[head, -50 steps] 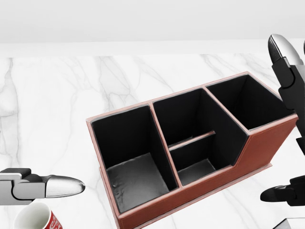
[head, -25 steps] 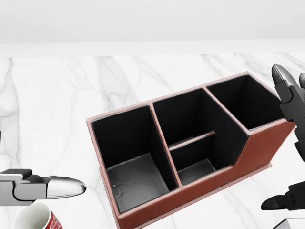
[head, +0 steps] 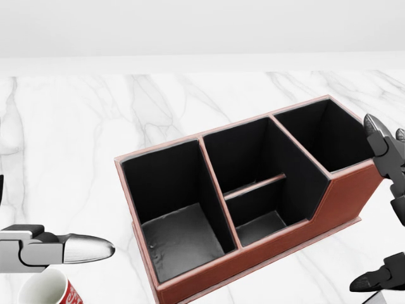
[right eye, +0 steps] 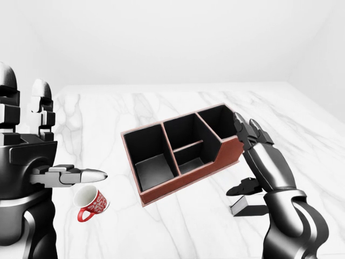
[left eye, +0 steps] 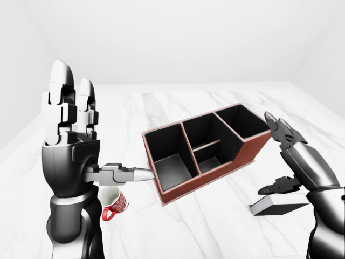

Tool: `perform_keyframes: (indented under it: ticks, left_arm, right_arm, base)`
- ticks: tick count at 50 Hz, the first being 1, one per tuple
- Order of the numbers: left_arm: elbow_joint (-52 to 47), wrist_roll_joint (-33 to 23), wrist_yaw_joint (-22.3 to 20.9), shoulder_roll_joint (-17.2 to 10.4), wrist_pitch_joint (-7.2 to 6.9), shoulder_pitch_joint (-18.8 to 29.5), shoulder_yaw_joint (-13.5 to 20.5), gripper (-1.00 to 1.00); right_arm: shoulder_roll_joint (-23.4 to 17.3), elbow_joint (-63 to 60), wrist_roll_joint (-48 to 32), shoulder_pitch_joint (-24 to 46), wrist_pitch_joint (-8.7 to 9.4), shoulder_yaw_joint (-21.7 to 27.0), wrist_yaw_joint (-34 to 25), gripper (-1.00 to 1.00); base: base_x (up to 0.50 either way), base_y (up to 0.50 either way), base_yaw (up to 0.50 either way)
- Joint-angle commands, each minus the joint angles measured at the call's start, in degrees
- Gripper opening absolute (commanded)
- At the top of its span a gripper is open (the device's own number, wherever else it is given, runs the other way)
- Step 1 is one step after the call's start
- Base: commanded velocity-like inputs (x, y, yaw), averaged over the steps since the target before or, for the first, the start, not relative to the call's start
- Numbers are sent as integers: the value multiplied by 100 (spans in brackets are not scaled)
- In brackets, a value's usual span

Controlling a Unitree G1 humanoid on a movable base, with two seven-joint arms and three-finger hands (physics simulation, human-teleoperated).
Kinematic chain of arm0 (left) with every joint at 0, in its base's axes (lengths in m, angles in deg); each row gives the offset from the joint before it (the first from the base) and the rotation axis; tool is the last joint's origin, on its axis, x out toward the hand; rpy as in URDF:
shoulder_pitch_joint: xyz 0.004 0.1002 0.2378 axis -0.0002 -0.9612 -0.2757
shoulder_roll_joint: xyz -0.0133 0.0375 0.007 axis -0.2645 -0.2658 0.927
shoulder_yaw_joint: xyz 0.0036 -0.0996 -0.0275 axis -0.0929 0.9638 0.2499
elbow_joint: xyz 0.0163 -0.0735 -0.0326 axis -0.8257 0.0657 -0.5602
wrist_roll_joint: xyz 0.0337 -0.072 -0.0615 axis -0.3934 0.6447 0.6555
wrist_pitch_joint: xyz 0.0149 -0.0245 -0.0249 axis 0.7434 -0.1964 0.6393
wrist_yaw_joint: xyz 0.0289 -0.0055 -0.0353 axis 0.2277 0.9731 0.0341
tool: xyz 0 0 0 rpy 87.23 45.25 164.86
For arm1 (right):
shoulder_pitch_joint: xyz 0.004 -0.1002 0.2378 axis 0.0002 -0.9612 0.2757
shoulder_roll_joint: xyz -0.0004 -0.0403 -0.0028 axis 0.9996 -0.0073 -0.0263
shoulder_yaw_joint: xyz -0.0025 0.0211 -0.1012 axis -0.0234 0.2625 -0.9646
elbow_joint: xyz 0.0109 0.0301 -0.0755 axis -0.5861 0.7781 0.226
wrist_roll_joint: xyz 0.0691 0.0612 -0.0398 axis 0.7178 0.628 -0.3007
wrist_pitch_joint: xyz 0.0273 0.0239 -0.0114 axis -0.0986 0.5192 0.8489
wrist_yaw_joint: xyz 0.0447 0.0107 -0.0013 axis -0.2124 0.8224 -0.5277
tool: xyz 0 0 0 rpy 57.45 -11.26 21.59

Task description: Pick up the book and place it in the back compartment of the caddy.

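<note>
task barely begun: the book (left eye: pixel 280 205) lies on the table (left eye: pixel 215 226) at the caddy's (left eye: pixel 207 148) 4 o'clock, right hand (left eye: pixel 288 162) spread above it, nothing grasped yet.

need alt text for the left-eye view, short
A red-brown caddy with black-lined compartments, all empty, sits on a white marble table, flanked by the robot's two open hands. The right hand hovers over a book lying flat at lower right; the left hand is raised, fingers upright, above a red-and-white mug.
</note>
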Motion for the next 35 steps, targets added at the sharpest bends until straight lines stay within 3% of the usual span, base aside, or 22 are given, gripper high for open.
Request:
perform_keyframes:
  ticks: [1,35]
  left_arm:
    - [-3,17,-7,-15,0,36,33,100]
    - [5,2,13,-10,0,37,-2,100]
  right_arm:
    - [59,128,-47,-119,0,56,0,100]
    - [157,515,-83,-372,0,151,0,100]
  base:
    - [0,0,0]
    - [0,0,0]
